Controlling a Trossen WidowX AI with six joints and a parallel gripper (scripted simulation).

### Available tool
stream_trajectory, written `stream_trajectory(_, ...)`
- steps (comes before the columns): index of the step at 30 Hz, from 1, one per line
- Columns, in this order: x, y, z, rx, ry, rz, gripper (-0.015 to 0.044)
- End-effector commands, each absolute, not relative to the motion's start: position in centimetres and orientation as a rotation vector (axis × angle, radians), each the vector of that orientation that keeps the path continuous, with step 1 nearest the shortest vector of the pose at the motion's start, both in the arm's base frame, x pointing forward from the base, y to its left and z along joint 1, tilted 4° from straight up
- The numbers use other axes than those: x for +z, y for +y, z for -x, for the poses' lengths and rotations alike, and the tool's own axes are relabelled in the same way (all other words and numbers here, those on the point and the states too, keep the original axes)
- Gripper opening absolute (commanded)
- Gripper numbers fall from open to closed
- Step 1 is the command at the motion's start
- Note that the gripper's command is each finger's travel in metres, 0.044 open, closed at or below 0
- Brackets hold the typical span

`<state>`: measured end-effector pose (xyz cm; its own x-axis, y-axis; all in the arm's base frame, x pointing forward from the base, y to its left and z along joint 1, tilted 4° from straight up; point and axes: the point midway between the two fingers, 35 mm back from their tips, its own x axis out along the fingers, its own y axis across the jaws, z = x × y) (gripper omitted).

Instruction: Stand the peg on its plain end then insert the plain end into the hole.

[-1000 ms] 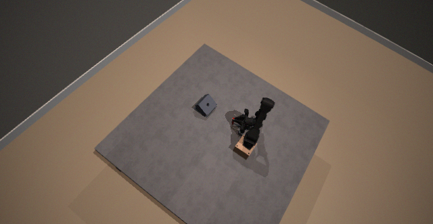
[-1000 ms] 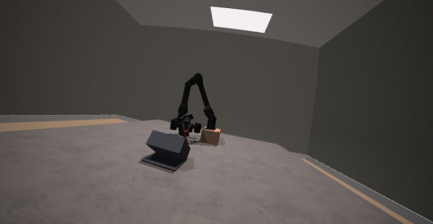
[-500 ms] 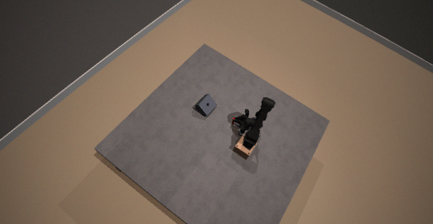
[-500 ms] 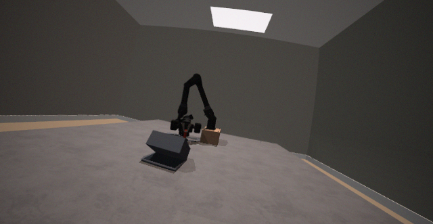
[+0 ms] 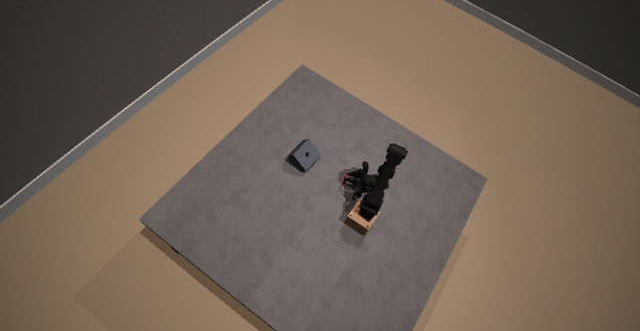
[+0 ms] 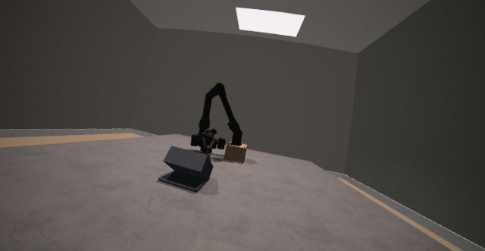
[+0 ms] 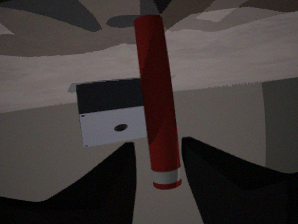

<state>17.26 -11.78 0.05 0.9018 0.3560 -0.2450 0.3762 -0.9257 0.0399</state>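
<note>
The red peg point(image 5: 345, 181) point(image 6: 208, 149) point(image 7: 157, 95) stands about upright, its white band point(image 7: 165, 177) near the top and its plain end down at the table. My gripper point(image 5: 348, 178) point(image 7: 158, 148) is slightly open around the peg's upper part, near the band. In the wrist view a gap shows between the peg and the left finger, and a narrow one at the right finger. The sloped panel point(image 5: 300, 162) point(image 6: 187, 161) point(image 7: 97, 131) stands apart from the peg, with its hole point(image 5: 307, 154) point(image 7: 121, 127) visible. The peg's contact with the table is hard to make out.
The arm point(image 5: 385, 176) point(image 6: 226, 107) rises from a wooden base block point(image 5: 361, 220) point(image 6: 235, 153) and bends down to the peg. The grey table point(image 5: 240, 196) point(image 6: 284, 205) carries the panel, the peg and the base block.
</note>
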Motion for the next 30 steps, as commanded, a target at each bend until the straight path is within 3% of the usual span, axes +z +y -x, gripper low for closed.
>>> stream_trajectory(1, 0.05, -11.78, -17.26, -0.360, 0.575, -2.979, 0.0130)
stream_trajectory(21, 0.05, -11.78, -17.26, -0.360, 0.575, -2.979, 0.0130)
stream_trajectory(30, 0.05, -11.78, -17.26, -0.360, 0.575, -2.979, 0.0366)
